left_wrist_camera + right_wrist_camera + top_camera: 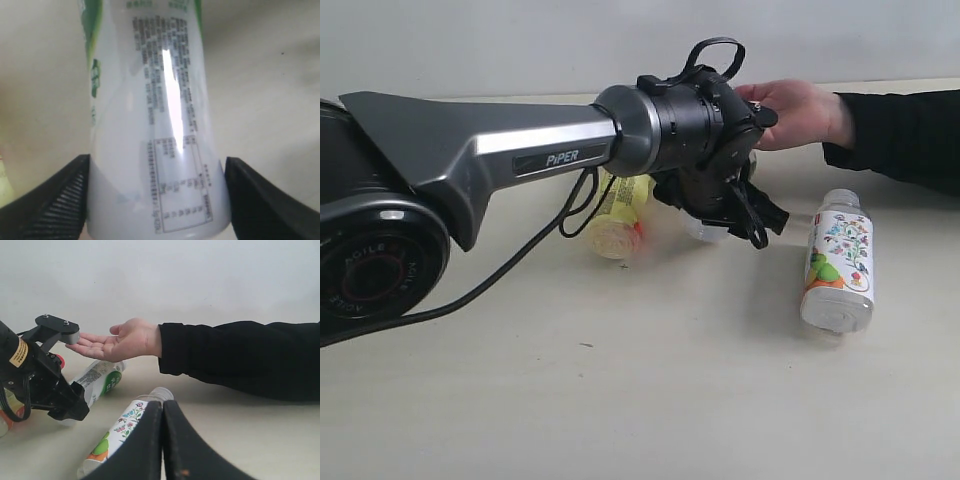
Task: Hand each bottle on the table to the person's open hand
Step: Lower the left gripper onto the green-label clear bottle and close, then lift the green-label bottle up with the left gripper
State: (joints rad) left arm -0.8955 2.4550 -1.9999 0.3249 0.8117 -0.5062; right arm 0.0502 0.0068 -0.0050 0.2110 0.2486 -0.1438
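Note:
My left gripper [157, 167] is shut on the bottle with the white-green label [150, 125], both pads touching its sides. From the right wrist view that bottle [100, 377] lies tilted in the left gripper [65, 400], just below the person's open hand [117, 342]. The hand [795, 110] is palm up at the back right of the table [620, 400]. The floral-label bottle [838, 262] lies to the right, and the yellow bottle [618, 212] lies behind my left arm. My right gripper [162, 407] is shut and empty, off to the side of the floral bottle [122, 427].
The person's black sleeve [900, 135] stretches across the back right. The left arm's grey body [470, 160] and its black cable [510, 265] fill the left of the exterior view. A red cap [59, 360] peeks out behind the left gripper.

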